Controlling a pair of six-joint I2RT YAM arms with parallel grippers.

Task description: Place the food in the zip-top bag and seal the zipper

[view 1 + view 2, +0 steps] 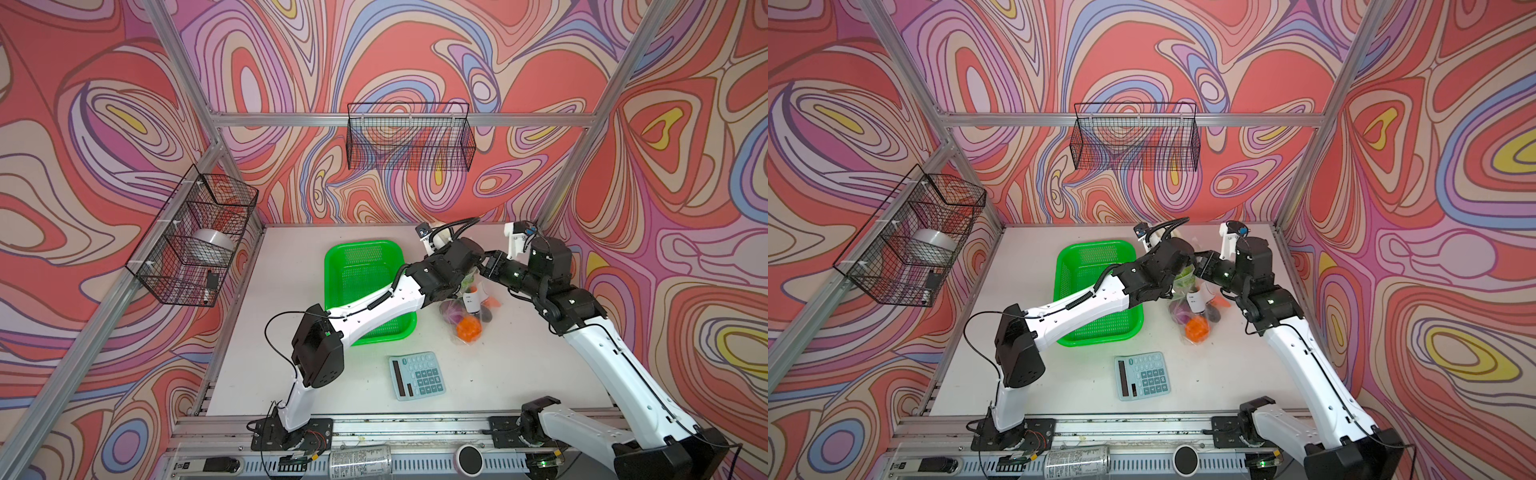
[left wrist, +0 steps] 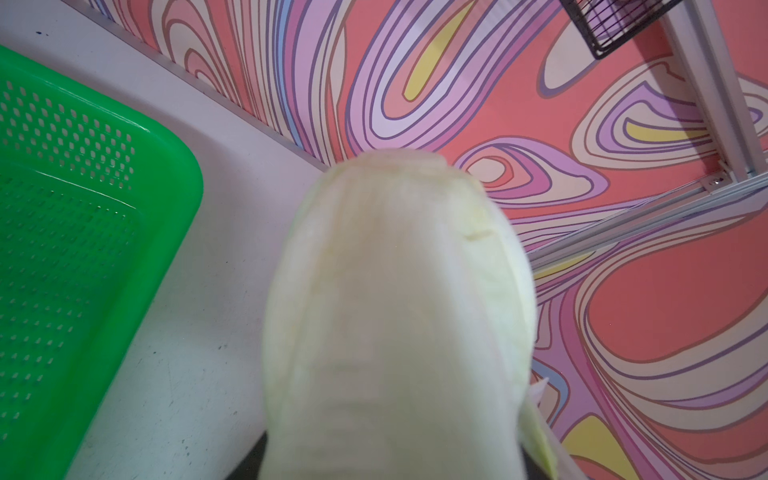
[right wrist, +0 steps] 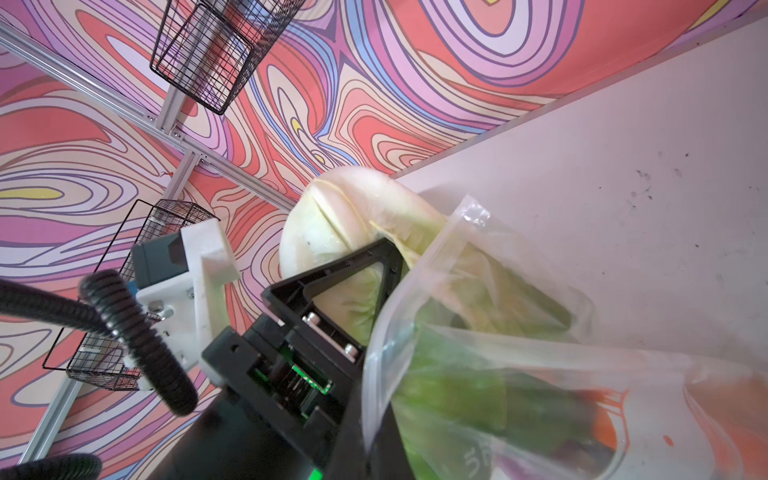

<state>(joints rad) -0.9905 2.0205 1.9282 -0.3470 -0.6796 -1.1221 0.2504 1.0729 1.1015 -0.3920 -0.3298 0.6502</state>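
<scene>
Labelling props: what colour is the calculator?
Light blue calculator, darker teal keys; clearest in a top view.

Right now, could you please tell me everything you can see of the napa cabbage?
The napa cabbage is a pale cream toy, ribbed and matte like soft plastic, turning green at its leafy end. It sits between the fingers of the left hand, one black finger against its side. Its white stem end sticks out while the leafy end is inside the mouth of the clear zip-top bag, whose film touches the leaves.
</scene>
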